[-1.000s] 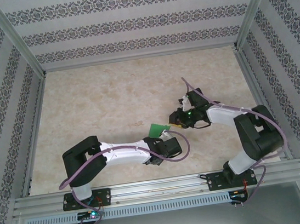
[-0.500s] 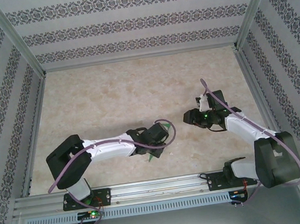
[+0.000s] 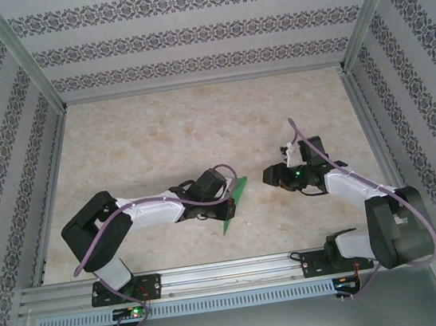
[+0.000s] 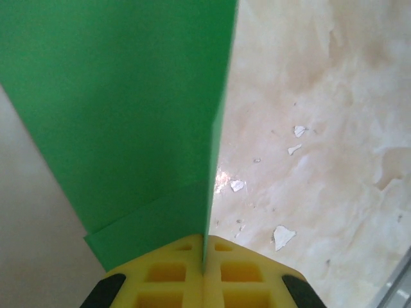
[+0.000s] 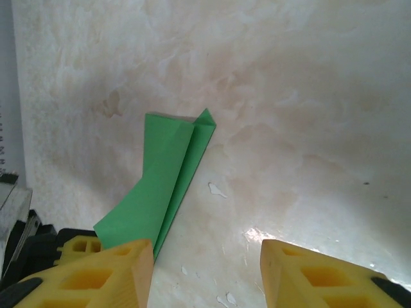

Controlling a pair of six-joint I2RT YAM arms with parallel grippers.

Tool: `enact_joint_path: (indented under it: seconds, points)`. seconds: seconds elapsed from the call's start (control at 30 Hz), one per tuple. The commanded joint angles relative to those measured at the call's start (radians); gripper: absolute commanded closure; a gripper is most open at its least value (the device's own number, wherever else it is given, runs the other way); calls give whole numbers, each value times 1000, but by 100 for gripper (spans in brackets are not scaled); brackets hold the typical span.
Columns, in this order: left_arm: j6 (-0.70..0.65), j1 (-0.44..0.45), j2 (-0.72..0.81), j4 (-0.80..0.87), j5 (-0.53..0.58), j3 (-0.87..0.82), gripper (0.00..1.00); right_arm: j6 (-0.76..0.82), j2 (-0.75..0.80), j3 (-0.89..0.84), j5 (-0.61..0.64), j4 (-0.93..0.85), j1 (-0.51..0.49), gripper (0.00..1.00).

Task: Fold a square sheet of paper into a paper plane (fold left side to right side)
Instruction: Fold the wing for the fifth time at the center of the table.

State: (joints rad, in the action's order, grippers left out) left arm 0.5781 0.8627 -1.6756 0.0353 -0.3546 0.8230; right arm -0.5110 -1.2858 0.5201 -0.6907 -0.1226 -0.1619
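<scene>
The square sheet of paper (image 3: 234, 202), bright green, is folded lengthwise into a slim, layered, plane-like strip. My left gripper (image 3: 225, 204) is shut on its middle. In the left wrist view the yellow pads (image 4: 173, 273) pinch the paper's (image 4: 128, 96) standing edge, and the left gripper (image 4: 205, 247) holds it on edge over the table. My right gripper (image 3: 271, 176) stands open a little to the right of the paper and does not touch it. In the right wrist view the right gripper (image 5: 205, 256) has bare table between its fingers (image 5: 115, 269), and the paper (image 5: 170, 179) lies ahead on the left.
The beige marbled tabletop (image 3: 160, 146) has small white flecks (image 4: 281, 236) near the paper. Metal frame rails (image 3: 216, 272) run along the near edge, and patterned walls (image 3: 185, 35) close in the back and sides.
My right gripper has let go of the paper, opened and drawn back to the right. The left arm has turned and carried the paper, which now points out to the right of its wrist.
</scene>
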Motion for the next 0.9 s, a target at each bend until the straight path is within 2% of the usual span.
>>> enact_joint_path:
  seconds: [0.0, 0.4, 0.67, 0.87]
  points:
    - [83, -36, 27, -132, -91, -37, 98, -40, -13, -24, -50, 91, -22, 51]
    - [242, -107, 3, -448, -223, -161, 98, -227, -51, -54, 53, 292, -156, 50]
    - [289, -119, -38, -531, -237, -179, 98, -293, -70, -60, 135, 364, -211, 49]
    - [336, -125, -69, -603, -251, -196, 98, -335, -118, -58, 149, 415, -238, 48]
